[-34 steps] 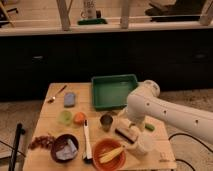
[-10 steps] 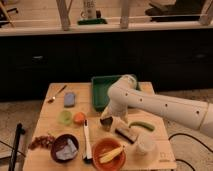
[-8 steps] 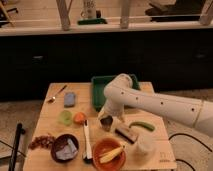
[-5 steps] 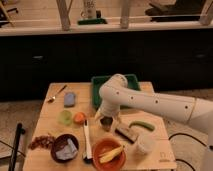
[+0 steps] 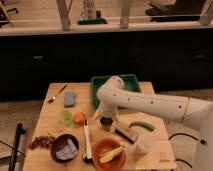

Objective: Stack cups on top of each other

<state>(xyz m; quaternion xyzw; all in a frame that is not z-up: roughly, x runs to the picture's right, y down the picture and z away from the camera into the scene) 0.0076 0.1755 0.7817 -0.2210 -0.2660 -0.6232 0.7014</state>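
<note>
- Gripper (image 5: 105, 114) hangs at the end of the white arm (image 5: 150, 102), pointing down at the middle of the wooden table (image 5: 47, 120), just in front of the green tray (image 5: 131, 80).
- It is spread wide apart and not clamped on anything.
- It sits right above the steel cup (image 5: 106, 123), which stands upright on the table directly under it; whether the two touch cannot be told.
- The light-green cup (image 5: 65, 117) stands upright to the left, apart from the steel cup, with a small orange thing (image 5: 79, 118) between them.
- A blue sponge-like block (image 5: 69, 99) and a spoon (image 5: 57, 93) lie further back on the left side.
- A long mostly white tool (image 5: 86, 140) lies on the table in front of the two cups.
- At the front edge stand a dark bowl (image 5: 64, 146) with something pale inside and an orange bowl (image 5: 108, 151) holding a yellow piece.
- A clear plastic cup (image 5: 142, 146) stands right of the orange bowl, with a dark block (image 5: 126, 132) and a long green vegetable (image 5: 141, 126) behind it.
</note>
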